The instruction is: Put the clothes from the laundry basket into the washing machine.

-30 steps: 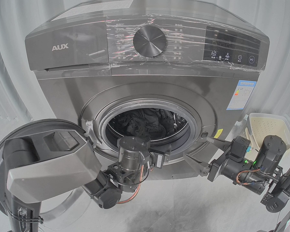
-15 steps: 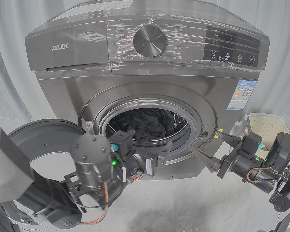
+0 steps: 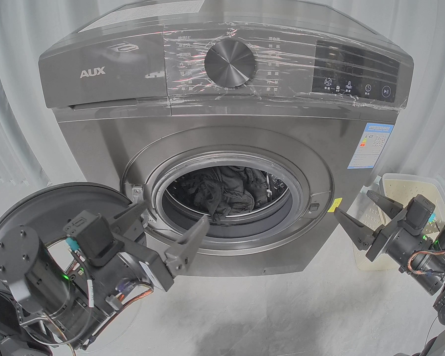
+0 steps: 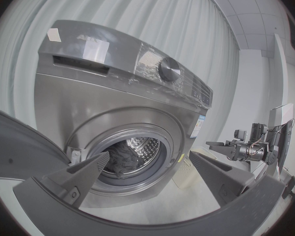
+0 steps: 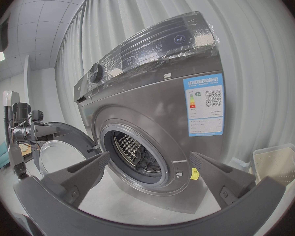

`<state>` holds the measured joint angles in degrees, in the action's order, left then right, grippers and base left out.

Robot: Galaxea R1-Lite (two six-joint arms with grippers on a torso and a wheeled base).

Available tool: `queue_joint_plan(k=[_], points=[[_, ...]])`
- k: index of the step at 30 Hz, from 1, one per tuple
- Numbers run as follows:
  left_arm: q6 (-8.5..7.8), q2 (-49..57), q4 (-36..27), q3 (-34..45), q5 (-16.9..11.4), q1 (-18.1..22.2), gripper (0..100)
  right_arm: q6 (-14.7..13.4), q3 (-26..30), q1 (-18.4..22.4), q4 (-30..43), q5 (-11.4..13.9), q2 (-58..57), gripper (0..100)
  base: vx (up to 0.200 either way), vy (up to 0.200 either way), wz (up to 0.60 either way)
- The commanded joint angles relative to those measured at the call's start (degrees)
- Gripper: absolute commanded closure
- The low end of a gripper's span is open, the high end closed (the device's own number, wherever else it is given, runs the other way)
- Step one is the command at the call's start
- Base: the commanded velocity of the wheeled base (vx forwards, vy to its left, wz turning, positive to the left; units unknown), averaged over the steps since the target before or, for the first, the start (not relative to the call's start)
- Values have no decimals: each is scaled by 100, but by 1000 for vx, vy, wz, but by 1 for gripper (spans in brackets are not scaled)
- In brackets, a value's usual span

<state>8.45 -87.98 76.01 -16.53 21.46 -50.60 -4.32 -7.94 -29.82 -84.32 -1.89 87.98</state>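
Both grippers hang empty in front of the washing machine: the left gripper near its open door, fingers wide apart, and the right gripper off its right side, also spread. The dark clothes lie inside the drum. The laundry basket, beside the machine's right corner, looks empty, so loading seems finished. The right wrist view shows the basket's bare inside more fully than the head view.

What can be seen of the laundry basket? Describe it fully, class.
The basket is cream plastic, with rounded corners and small holes through its walls. It stands on the floor at the washer's right side; whether they touch is unclear. Nothing lies in the visible part of its inside. In the head view the open right hand is in front of it.
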Motion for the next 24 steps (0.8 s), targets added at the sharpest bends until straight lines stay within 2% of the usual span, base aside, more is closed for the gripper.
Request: queue_joint_plan(k=[1,4,8,19,22,24], points=[[-36,193,107,291,140,68,0,-8,64,46,-5,-40,-167,0,0,0,0],[-71,229,107,414,298,68,0,1,170,46,12,-57,-281,0,0,0,0],[-256,343,107,625,588,86,0,1,319,117,21,-66,-475,0,-50,0,0],[-282,1037,98,1266,614,121,0,71,794,371,258,-75,-1327,0,-200,0,0],[-326,1292,81,1345,597,358,0,71,794,547,364,-75,-1450,0,-200,0,0],[-441,1503,98,1548,561,622,0,124,794,609,671,-84,-1767,0,-200,0,0]])
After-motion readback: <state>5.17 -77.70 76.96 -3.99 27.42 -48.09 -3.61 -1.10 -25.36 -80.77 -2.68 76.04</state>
